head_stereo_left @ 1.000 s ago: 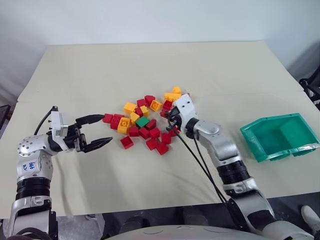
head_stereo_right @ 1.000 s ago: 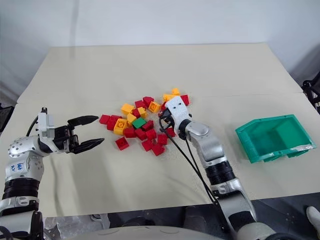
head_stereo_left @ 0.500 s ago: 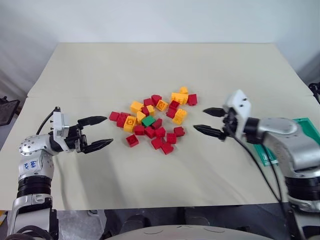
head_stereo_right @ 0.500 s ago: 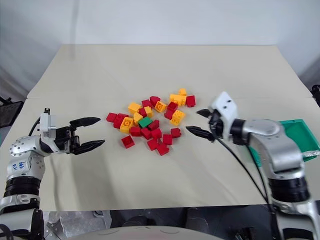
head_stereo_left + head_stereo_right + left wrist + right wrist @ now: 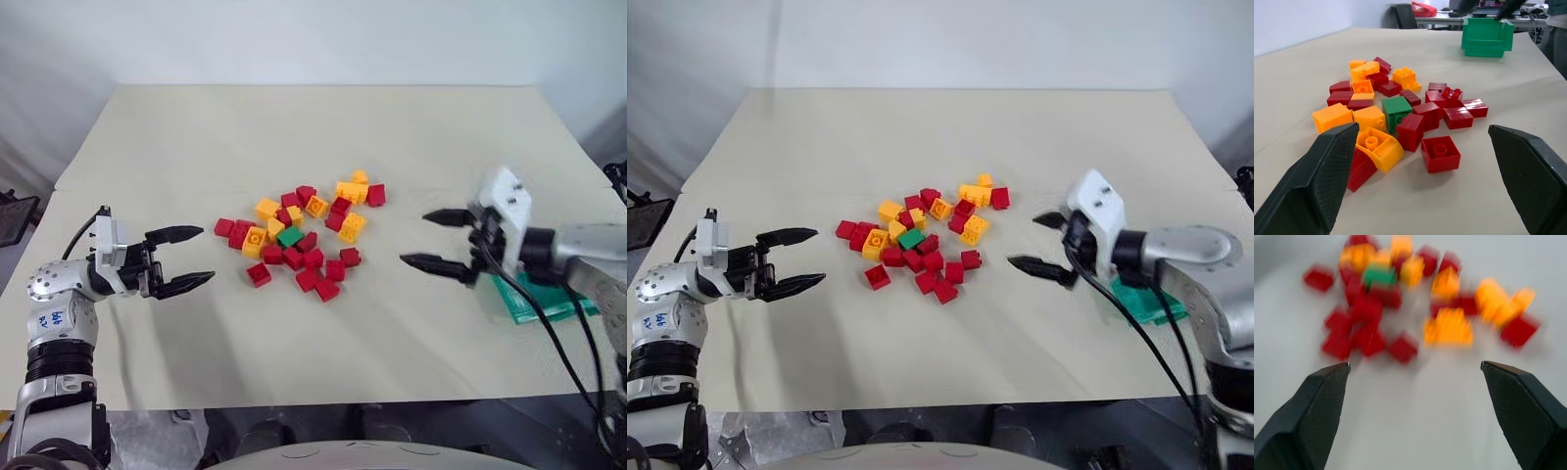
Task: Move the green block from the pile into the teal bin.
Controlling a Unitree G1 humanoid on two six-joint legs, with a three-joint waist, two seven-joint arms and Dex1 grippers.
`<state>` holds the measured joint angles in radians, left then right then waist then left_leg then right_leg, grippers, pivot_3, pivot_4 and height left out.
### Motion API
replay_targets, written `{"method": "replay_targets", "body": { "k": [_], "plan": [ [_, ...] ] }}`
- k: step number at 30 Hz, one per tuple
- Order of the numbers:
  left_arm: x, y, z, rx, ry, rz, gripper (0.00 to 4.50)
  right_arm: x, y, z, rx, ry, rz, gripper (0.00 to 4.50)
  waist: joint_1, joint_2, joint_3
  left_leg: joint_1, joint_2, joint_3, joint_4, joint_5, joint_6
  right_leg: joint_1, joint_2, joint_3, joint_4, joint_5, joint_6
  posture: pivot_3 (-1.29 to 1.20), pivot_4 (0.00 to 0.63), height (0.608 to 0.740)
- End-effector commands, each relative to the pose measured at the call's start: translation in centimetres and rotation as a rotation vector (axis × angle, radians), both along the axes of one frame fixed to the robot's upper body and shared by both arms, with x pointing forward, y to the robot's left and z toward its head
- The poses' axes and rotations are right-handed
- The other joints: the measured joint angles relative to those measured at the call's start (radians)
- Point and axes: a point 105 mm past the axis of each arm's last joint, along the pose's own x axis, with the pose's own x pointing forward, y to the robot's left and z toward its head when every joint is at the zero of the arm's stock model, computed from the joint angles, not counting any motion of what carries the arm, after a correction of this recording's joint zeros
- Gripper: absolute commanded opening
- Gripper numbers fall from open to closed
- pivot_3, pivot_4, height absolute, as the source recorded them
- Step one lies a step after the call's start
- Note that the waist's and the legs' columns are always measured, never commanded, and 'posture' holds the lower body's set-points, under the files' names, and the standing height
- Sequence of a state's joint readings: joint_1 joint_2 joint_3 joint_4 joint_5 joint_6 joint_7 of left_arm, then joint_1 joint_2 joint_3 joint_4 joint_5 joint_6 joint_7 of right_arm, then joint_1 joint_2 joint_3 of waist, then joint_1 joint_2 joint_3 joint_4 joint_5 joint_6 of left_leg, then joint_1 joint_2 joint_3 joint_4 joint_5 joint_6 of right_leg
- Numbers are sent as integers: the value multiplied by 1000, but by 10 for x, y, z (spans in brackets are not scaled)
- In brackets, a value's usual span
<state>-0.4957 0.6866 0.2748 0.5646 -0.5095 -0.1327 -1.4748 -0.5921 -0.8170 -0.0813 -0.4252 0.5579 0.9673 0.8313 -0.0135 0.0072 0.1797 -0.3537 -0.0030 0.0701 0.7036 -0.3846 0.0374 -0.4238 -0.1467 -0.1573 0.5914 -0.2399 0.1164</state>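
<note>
Green block [image 5: 289, 236] not yet moved: sits mid-pile [image 5: 299, 235] on bench [image 5: 392, 147], red and yellow bricks touching it. L→R: left gripper [image 5: 186, 259] jaws spread, empty, just left of pile; right gripper [image 5: 436, 240] jaws spread wide, empty, right of pile. Grasp, carry, drop all left. Teal bin [image 5: 549, 299] mostly hidden behind right arm; inside unreadable.

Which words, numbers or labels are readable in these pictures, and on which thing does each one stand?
Blue handwritten marks on the left forearm's white sticker: too small to read.
The green block, the other bricks of the pile, the teal bin and the table: no text visible.
</note>
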Motion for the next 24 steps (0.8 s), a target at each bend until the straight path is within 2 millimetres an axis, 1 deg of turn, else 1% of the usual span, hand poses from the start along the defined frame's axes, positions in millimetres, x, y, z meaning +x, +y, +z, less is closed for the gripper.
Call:
{"method": "replay_targets", "body": {
  "k": [1, 2, 3, 6, 9, 11, 13, 15, 18, 21, 24],
  "plan": [
    [-3, 2, 5, -9, -42, 15, 4500, 13, 28, 0, -10, 17, 16, 4475, -3, 0, 0, 0, 0, 0, 0, 0, 0, 0, 0, 0, 0, 0, 0, 0, 150, 740],
    [-4, 2, 4, -10, -42, 16, 4500, 18, 36, -1, -17, 23, 21, 4475, -3, 0, 0, 0, 0, -1, 0, 0, 0, 0, 0, 0, 0, 0, 0, 0, 150, 740],
    [-5, 1, 3, -12, -42, 17, 4500, 27, 45, -4, -29, 31, 11, 4475, -2, 0, 0, -1, 0, -1, 0, 0, 0, -1, 0, -1, 0, 0, 0, 0, 150, 740],
    [-8, -1, 1, -30, -53, 32, 4500, 63, 83, -14, -81, 51, -21, 4475, -14, 0, 0, -2, -2, 0, 0, 0, 1, -2, -1, -1, 0, 0, 0, 0, 150, 740],
    [-10, -2, 0, -36, -57, 37, 4500, 80, 103, -17, -96, 75, -44, 4475, -14, 0, 0, -3, -1, -1, 0, 0, 1, -2, -1, -2, 0, 0, 0, 0, 150, 740],
    [-12, -4, 0, -39, -61, 39, 4500, 88, 117, -22, -86, 132, -64, 4475, -15, 0, 0, -4, -1, -3, -1, 0, 1, -3, 0, -3, 1, 0, 0, 0, 150, 740],
    [-14, -5, 0, -45, -68, 47, 4500, 91, 131, -35, -111, 202, -71, 4475, -20, 0, 0, -4, -2, -3, -1, 0, 1, -3, 0, -3, 1, 0, 0, 0, 150, 740],
    [-16, -5, 0, -45, -70, 51, 4500, 91, 137, -43, -139, 243, -77, 4475, -23, 0, 0, -4, -2, -3, -2, 0, 1, -3, 0, -3, 0, 0, 0, 0, 150, 740],
    [-18, -3, 0, -44, -68, 59, 4500, 86, 145, -45, -129, 308, -69, 4475, -23, 0, 0, -4, -2, -5, -3, 0, 1, -3, 0, -4, 0, 0, 0, 0, 150, 740],
    [-20, -3, 0, -43, -68, 64, 4500, 84, 151, -46, -117, 333, -66, 4475, -24, 0, 0, -4, -2, -5, -3, 0, 1, -3, 0, -4, 0, 0, 0, 0, 150, 740],
    [-22, -5, -1, -48, -67, 66, 4500, 81, 161, -60, -133, 368, -72, 4475, -27, 0, 0, -4, -1, -4, -3, 0, 1, -3, 0, -3, 0, 0, 0, 0, 150, 740]
  ]
}}
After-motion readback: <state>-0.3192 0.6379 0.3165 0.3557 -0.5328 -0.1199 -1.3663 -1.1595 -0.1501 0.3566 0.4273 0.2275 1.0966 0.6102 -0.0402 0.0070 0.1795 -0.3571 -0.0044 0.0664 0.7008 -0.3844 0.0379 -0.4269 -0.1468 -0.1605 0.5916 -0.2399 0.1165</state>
